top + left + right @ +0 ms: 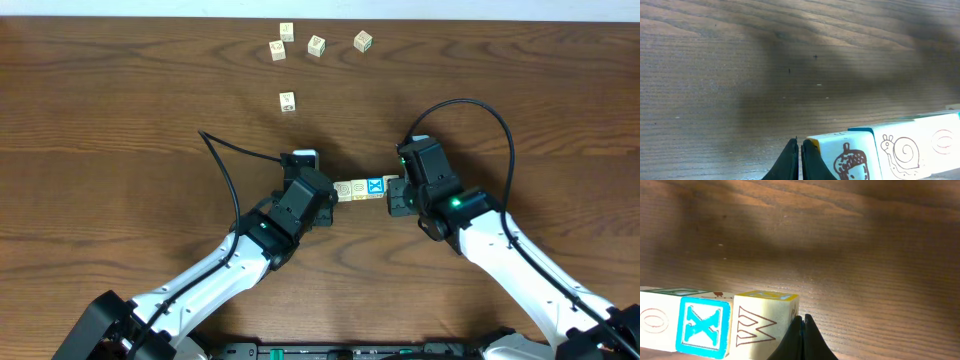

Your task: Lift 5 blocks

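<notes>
Block row (pixel 360 188) between left gripper (pixel 799 156) and right gripper (pixel 801 337). Both jaws pressed together. Row ends hidden overhead, block count unclear.

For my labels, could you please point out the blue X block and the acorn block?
blue X block (pixel 703 326): right wrist view, middle of the X face.
acorn block (pixel 849 161): left wrist view, on the acorn picture.

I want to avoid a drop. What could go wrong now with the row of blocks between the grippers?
The row of blocks is only squeezed endwise between the shut left gripper and right gripper; if either drifts, it may buckle.
The right gripper touches the W block with only its narrow tip and could slip off.
</notes>
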You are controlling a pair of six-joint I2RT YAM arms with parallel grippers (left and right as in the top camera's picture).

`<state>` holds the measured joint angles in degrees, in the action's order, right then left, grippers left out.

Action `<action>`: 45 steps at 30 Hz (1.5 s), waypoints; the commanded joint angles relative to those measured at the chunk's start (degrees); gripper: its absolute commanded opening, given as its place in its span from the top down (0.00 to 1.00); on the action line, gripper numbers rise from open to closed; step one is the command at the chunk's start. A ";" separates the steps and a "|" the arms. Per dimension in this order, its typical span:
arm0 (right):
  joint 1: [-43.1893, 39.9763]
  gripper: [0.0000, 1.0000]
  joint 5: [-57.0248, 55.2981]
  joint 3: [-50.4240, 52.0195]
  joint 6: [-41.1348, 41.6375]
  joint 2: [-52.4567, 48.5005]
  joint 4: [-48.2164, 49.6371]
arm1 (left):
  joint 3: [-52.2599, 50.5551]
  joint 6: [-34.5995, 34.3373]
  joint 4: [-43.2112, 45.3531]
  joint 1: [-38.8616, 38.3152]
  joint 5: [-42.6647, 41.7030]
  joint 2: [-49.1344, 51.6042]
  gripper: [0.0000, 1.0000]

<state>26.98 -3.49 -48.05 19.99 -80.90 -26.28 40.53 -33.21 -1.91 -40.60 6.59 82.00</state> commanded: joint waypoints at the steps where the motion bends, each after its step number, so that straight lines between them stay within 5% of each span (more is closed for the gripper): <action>1: 5.38 0.99 18.53 -2.29 0.66 -1.66 1.81 | 4.26 -0.90 4.15 -2.86 -13.03 -0.44 0.93; 45: 6.25 0.99 18.53 -2.29 0.81 -4.42 3.80 | 4.26 -0.96 5.33 -2.86 -13.51 2.71 0.93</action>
<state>27.31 -3.95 -48.05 20.43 -84.77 -24.58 40.53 -33.21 -1.30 -40.58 7.03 84.88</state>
